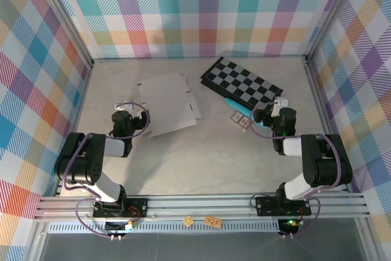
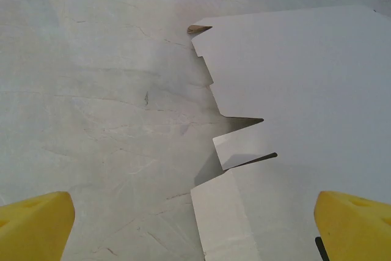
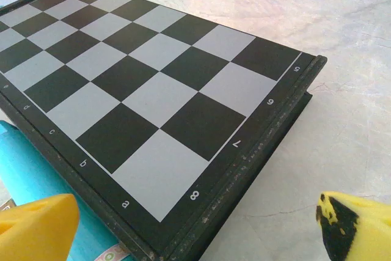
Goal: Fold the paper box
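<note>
Paper box [image 1: 166, 105] is a flat die-cut sheet, nothing folded yet, lying left of centre on the table [image 1: 201, 163], so I'd call this the very start. Left gripper [image 2: 195, 224] sits low at the sheet's near-left corner, jaws wide apart, holding nothing; its right fingertip [image 2: 354, 224] is over the sheet and the left one over bare table. Right gripper [image 3: 197, 227] is also spread wide and empty, parked at the corner of the checkerboard [image 1: 241, 82], well apart from the sheet. To do the step well: the sheet lies flat, so a top-down pinch prob won't bite. Left wrist cam shows the notched flap edge [image 2: 235, 151] w/ shadow under a couple of tabs, i.e. slightly lifted, and that's the way in: slide one finger under there, raise the flap along its crease, and bring the right arm over to pin the main panel so the thin card doesn't skate. Edges/room: the board is near the sheet's right flaps but not touching. A teal object [image 1: 235, 105] pokes out under the board, and a small packet [image 1: 239, 121] lies just beside the right gripper; both sit in its path across, so go over them or around the near side. Most open room is bare table between the arms, near side of the sheet. Back wall [image 1: 195, 13] is close behind it, so work toward the near side.
</note>
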`<move>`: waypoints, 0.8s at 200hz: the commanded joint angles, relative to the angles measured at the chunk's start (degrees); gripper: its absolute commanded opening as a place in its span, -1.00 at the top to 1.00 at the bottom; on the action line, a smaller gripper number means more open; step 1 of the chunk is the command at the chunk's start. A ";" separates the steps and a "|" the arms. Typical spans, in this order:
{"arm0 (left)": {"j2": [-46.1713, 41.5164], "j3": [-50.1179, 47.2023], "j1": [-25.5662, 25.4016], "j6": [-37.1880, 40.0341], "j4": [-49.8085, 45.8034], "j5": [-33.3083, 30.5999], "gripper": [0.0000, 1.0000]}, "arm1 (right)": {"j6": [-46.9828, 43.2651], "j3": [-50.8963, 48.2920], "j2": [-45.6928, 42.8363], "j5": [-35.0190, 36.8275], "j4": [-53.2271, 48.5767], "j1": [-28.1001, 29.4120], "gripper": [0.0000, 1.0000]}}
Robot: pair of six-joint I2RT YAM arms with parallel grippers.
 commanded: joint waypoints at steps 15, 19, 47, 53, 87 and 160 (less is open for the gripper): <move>0.20 1.05 -0.23 0.65 0.64 0.85 -0.99 | -0.66 1.14 0.53 -0.67 0.41 0.01 -0.98; 0.17 1.05 -0.23 0.65 0.67 0.89 -0.99 | -0.66 1.14 0.52 -0.74 0.41 0.00 -0.98; 0.17 1.06 -0.23 0.65 0.66 0.78 -0.99 | -0.66 1.10 0.54 -0.67 0.41 0.00 -0.98; 0.16 1.07 -0.22 0.63 0.66 0.79 -0.99 | -0.66 1.07 0.51 -0.74 0.48 0.01 -0.98; 0.18 1.05 -0.26 0.73 0.57 0.81 -0.99 | -0.66 1.05 0.47 -0.70 0.49 -0.01 -0.98; -0.26 0.63 -0.21 0.63 1.21 0.98 -0.99 | -0.56 0.74 -0.63 -0.50 0.47 0.00 -0.98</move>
